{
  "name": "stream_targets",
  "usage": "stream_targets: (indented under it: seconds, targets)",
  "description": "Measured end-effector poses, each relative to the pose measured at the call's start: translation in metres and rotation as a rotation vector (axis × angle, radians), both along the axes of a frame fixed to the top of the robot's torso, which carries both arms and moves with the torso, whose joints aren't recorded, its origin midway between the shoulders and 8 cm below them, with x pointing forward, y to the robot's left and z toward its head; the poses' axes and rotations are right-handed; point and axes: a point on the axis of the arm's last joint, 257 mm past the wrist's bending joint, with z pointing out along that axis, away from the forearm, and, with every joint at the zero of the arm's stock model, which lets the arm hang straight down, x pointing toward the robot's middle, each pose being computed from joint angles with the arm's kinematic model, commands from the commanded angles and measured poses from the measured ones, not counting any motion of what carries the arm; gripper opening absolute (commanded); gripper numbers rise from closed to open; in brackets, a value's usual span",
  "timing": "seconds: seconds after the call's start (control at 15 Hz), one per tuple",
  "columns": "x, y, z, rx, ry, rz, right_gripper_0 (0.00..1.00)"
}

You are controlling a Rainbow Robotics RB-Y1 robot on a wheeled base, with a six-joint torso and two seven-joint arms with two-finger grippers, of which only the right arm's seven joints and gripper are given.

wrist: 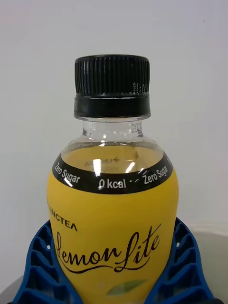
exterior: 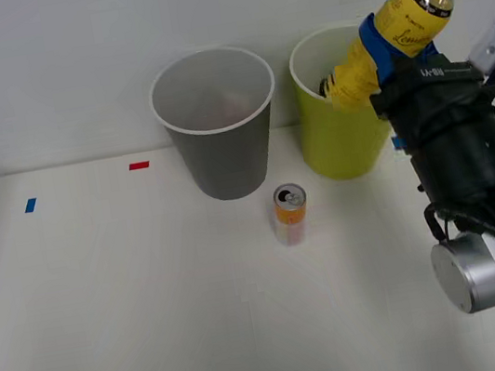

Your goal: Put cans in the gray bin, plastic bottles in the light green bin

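Right gripper is up high w/ its blue ribbed jaws clamped on both sides of a yellow plastic bottle, black cap tilted up and away, bottle's bottom end poking out over the light green bin right below the jaws. Gray bin sits just beside the green one. The can stands upright on the table, down below and well apart from the jaws, in front of the gap btw the bins.

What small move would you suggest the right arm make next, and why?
Probably shift the bottle slightly toward the middle of the green bin's mouth, then open. The right gripper holds it tilted over the bin's rim, base over the opening and cap outside, while the can waits on the table.
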Motion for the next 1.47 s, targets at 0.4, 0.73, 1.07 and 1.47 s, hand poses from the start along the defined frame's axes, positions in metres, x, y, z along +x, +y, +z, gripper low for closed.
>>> stream_targets:
  seconds: [0.4,0.73,1.07,1.47]
  targets:
    - [0.040,-0.020,0.025,-0.035,0.103,-0.058,0.00]
    - [0.058,-0.029,0.038,-0.016,0.170,-0.033,0.00]
    - [0.107,-0.045,0.031,-0.033,0.157,-0.060,0.00]
    - [0.114,-0.053,0.033,-0.086,0.151,-0.103,0.00]
